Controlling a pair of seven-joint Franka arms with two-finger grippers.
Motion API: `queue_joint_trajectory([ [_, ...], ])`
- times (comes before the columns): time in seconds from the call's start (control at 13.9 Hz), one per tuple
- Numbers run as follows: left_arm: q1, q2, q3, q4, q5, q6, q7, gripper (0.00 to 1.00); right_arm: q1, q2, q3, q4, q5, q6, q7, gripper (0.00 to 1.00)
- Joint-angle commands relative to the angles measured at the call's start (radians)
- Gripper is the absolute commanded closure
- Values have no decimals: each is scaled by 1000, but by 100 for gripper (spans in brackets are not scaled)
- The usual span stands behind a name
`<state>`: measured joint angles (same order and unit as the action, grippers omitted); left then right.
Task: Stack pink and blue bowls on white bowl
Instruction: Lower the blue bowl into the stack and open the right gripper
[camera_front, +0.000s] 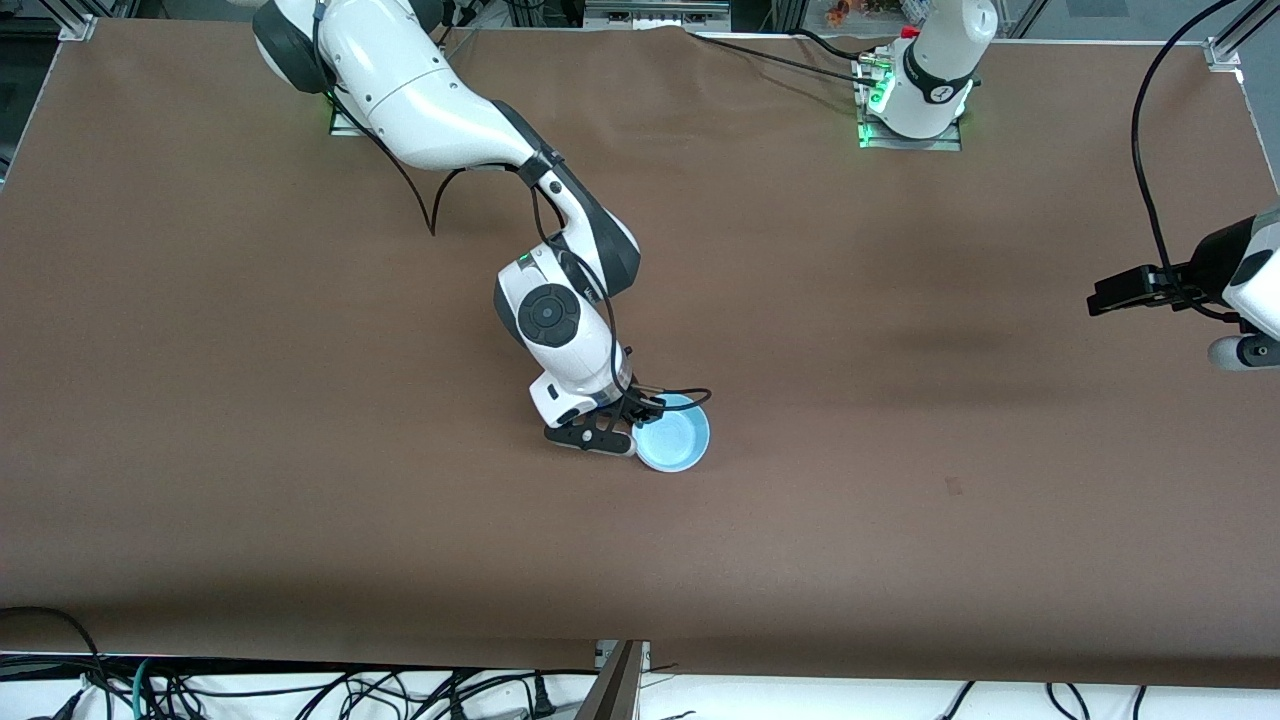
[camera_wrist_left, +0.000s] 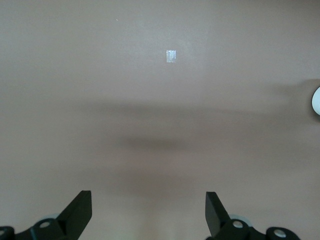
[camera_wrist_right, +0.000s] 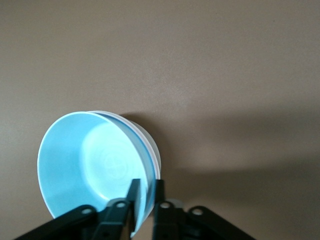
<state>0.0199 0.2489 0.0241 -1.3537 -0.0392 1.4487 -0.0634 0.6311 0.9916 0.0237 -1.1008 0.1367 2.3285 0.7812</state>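
Covering the whole scene, the brown table carries almost nothing but one nest of bowls near its middle, and the right arm reaches out from its base to work there while the left arm waits, its left gripper hanging over bare table toward its own end with the fingers spread wide and nothing between them. The blue bowl sits tilted inside another pale bowl, whose rim shows as a thin white edge just outside the blue one in the right wrist view; this looks like the white bowl, though whether the pink bowl lies hidden in that nest cannot be told, and no pink is visible anywhere. The step in hand appears to be seating the blue bowl, and doing it well means lowering until the blue bowl levels and rests fully in the one beneath, then opening only enough to free the wall and lifting straight up so the stack is not dragged or tipped. The right gripper is nearly closed, its fingers pinching the blue bowl's wall at the rim, one inside and one outside.
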Motion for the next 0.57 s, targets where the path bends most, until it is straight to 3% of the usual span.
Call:
queue_joint_trajectory([
  [0.0, 2, 0, -4, 7, 13, -7, 10, 0, 2, 1, -5, 38, -11, -43, 20, 0],
  [0.22, 2, 0, -4, 7, 13, -7, 10, 0, -4, -49, -24, 38, -12, -125, 17, 0],
  [0.5, -8, 1, -4, 7, 16, -7, 10, 0, -13, -178, -148, 21, -17, -234, -61, 0],
])
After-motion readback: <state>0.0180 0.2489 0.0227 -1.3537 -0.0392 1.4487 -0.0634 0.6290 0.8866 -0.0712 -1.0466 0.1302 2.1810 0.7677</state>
